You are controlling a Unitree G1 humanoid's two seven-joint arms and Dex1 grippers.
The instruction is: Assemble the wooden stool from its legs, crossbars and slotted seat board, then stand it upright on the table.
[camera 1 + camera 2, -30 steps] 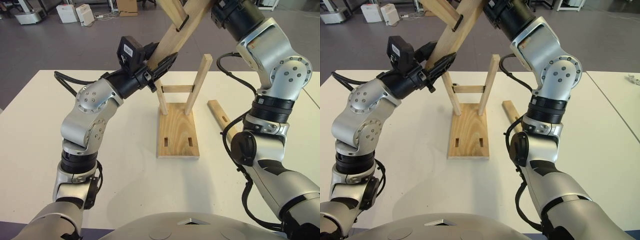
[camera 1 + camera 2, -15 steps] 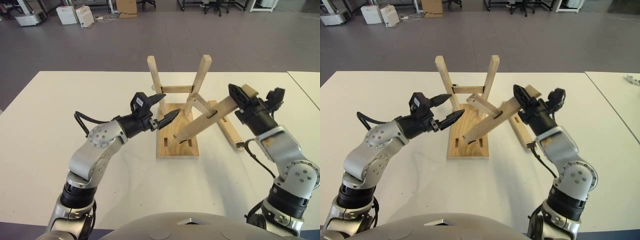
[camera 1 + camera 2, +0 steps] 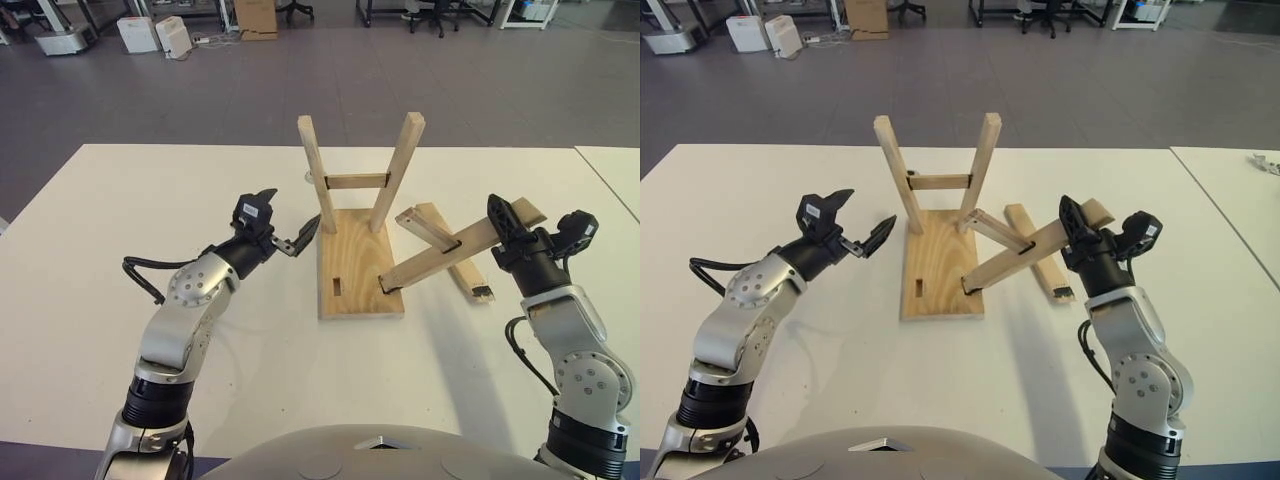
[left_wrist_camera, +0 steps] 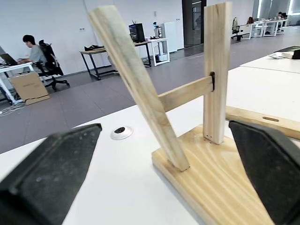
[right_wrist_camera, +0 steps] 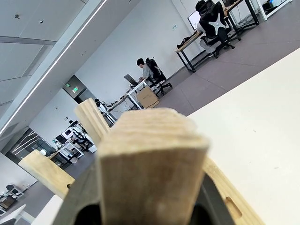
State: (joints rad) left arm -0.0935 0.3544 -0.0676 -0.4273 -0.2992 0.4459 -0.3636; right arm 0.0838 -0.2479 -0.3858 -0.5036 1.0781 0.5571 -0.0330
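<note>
Seat board [image 3: 352, 272] lies flat on counter [image 3: 110, 215], two legs [image 3: 398, 172] upright in it; right gripper [image 3: 505, 232] fingers clamp a third leg [image 3: 435, 258] slanting onto the board, left gripper [image 3: 288, 214] fingers apart just beside it.

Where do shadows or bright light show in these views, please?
Left eye view: a soft shadow on the table along the near edge of the seat board, no glare. Right wrist view: a bright ceiling light strip; the held leg shows its end face in shade. Left wrist view: the fingers of the open left tool are dark shapes against the room.
</note>
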